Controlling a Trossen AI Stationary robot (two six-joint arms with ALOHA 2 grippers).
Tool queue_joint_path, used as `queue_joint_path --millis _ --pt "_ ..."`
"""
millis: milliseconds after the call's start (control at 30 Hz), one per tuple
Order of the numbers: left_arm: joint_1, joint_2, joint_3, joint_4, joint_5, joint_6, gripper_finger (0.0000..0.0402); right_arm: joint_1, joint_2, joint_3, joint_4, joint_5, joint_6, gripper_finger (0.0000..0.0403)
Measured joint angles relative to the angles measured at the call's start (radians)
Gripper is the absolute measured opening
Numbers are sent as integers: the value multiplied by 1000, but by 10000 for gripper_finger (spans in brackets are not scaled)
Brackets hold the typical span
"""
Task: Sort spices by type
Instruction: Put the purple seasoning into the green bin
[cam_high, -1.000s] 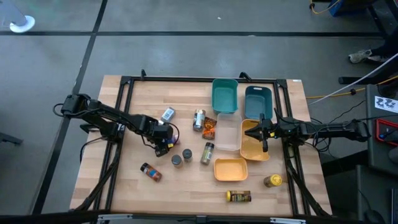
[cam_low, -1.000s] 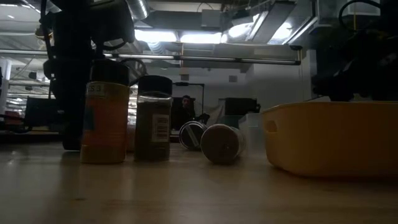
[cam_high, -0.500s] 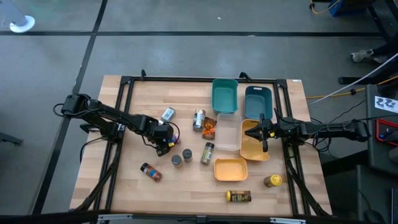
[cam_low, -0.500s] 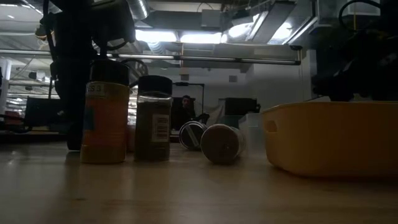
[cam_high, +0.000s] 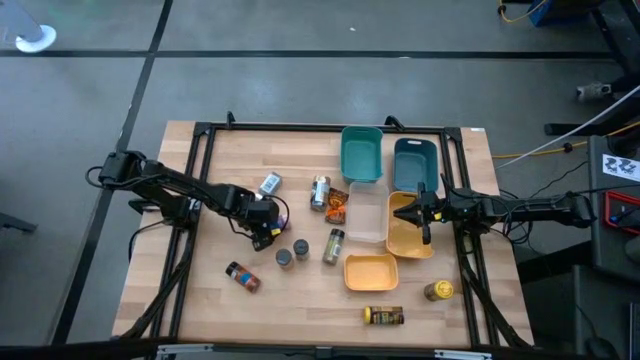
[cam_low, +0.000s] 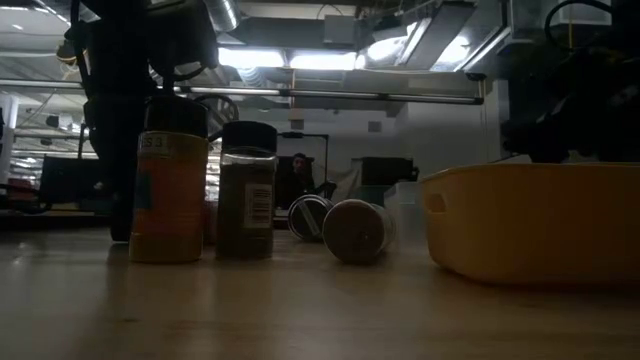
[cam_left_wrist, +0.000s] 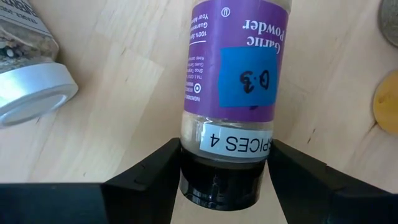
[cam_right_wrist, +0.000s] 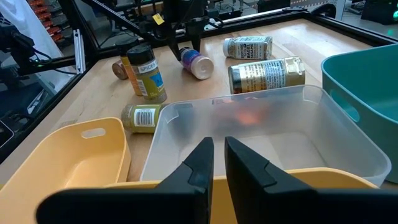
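Left tool (cam_left_wrist: 219, 180) clamped on lying garlic powder bottle (cam_left_wrist: 239, 81) near its lid, liable to pivot out when lifted; right tool (cam_right_wrist: 217, 163) shut

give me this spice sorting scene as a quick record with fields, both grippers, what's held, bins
left gripper: fingers either side of the dark lid of a purple-label garlic powder bottle lying on the table
right gripper: shut, holds nothing, over the yellow bin near the clear bin
teal bins: two, at the far edge, no spices visible inside
second yellow bin: nearer the front, nothing in it
loose jars: spread over the middle and front of the table, some upright, some on their sides
sorted so far: none in any bin
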Motion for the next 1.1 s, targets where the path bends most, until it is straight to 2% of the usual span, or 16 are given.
queue_joint_path --millis 233,533,667,800,1000,1100 --pt "-7 0 0 17 10 -53 195 0 0 0 0 0 0 42" --pt "-6 29 -4 16 -22 -101 273 0 0 0 0 0 0 42" --pt "-6 75 -4 21 -24 -77 282 0 0 0 -1 0 0 42" --pt "-8 99 1 19 -34 -70 262 0 0 0 -1 0 0 42" --pt "-6 75 -3 14 -29 -54 195 0 0 0 -1 0 0 42" --pt "-6 41 -2 16 -14 -56 190 0 0 0 11 2 0 42"
